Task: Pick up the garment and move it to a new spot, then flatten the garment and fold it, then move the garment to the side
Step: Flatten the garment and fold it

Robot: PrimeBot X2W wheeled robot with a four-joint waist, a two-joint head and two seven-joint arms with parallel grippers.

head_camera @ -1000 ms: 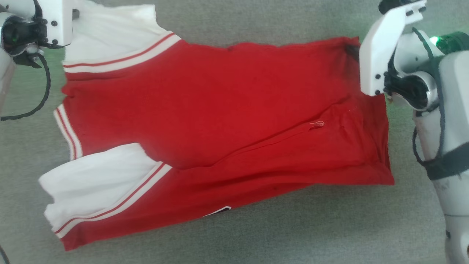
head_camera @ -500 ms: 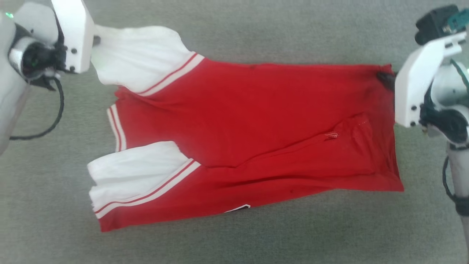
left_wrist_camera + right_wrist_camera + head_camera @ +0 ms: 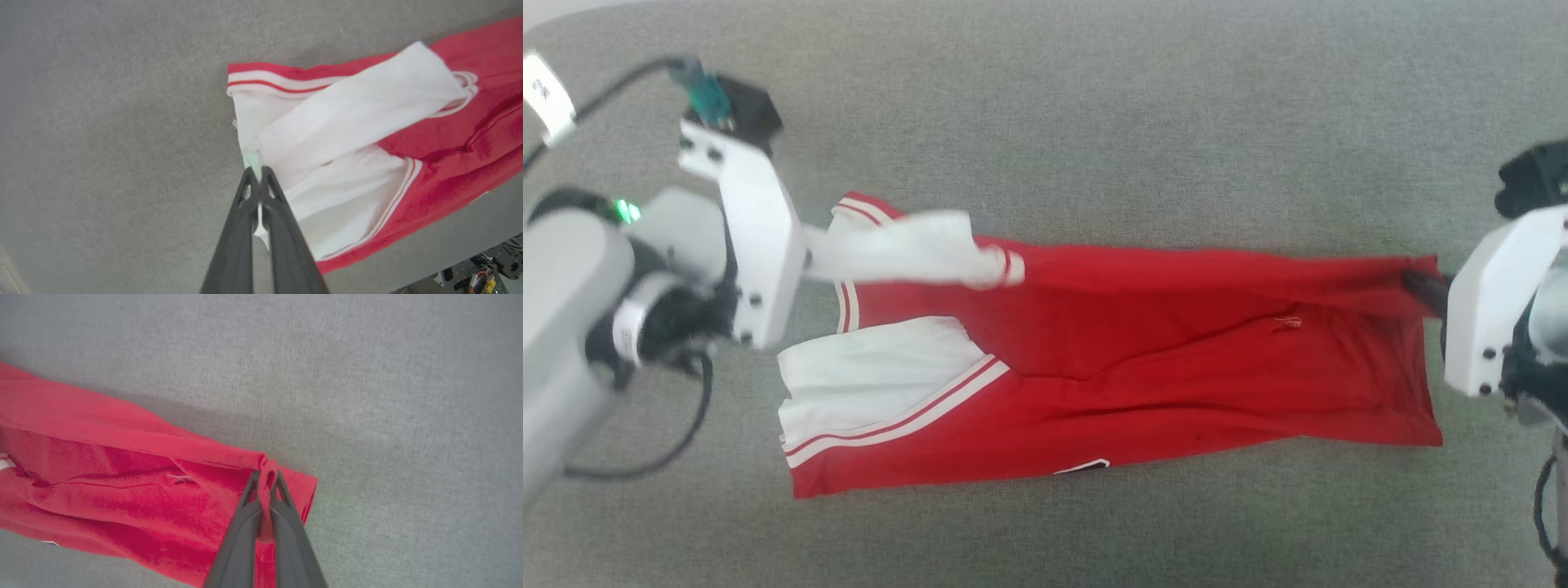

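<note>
The garment [image 3: 1143, 367], a red jersey with white sleeves and striped trim, lies lengthwise on the grey surface with its far edge lifted and drawn over the body. My left gripper [image 3: 802, 260] is shut on the tip of the far white sleeve [image 3: 907, 257], pulled taut above the shirt; in the left wrist view the gripper [image 3: 257, 173] pinches that sleeve [image 3: 359, 106]. My right gripper [image 3: 1421, 286] is shut on the far red hem corner; the right wrist view has the gripper [image 3: 267, 477] with bunched red fabric [image 3: 122, 465] between its fingers.
Grey cloth-covered surface [image 3: 1094, 122] spreads all around the shirt. A black cable [image 3: 645, 465] loops below my left arm. Beyond the surface's edge, some equipment [image 3: 490, 269] appears in the left wrist view's corner.
The head camera has shifted, so the whole picture moved. Both grippers have carried the garment's far edge toward the near edge; the far sleeve is now stretched over the red body, which looks narrower.
</note>
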